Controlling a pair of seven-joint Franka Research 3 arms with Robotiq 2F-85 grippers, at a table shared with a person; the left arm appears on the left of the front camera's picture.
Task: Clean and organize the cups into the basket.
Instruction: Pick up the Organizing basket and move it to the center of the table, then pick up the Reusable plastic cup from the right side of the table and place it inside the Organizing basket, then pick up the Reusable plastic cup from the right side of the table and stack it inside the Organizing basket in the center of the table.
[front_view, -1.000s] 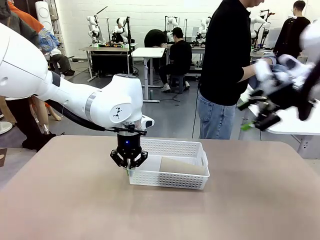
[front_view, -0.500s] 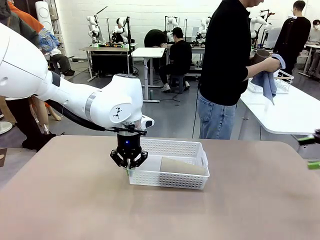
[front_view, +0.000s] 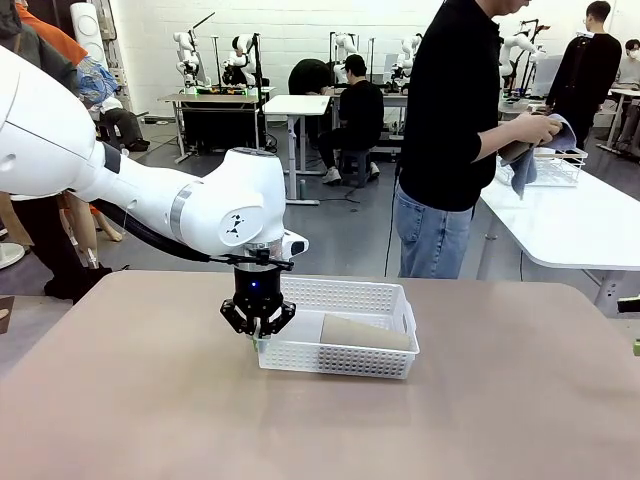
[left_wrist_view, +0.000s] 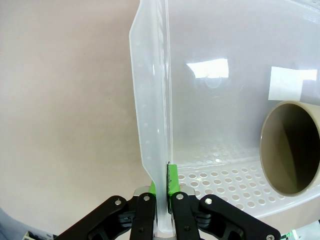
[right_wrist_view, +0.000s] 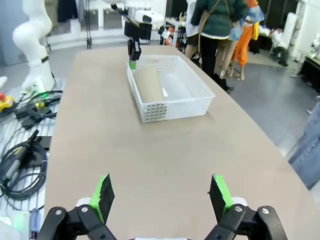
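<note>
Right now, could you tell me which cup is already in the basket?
The tan cup, lying on its side in the white basket; the darker cup is in the person's hands.

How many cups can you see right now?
2: one tan cup lying in the basket, one brown cup in the person's hands, partly under a cloth. Others may be hidden.

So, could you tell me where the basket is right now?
Front view: the basket sits mid-table toward the far edge, a cup lying inside, its left wall pinched by the left fingers.
</note>
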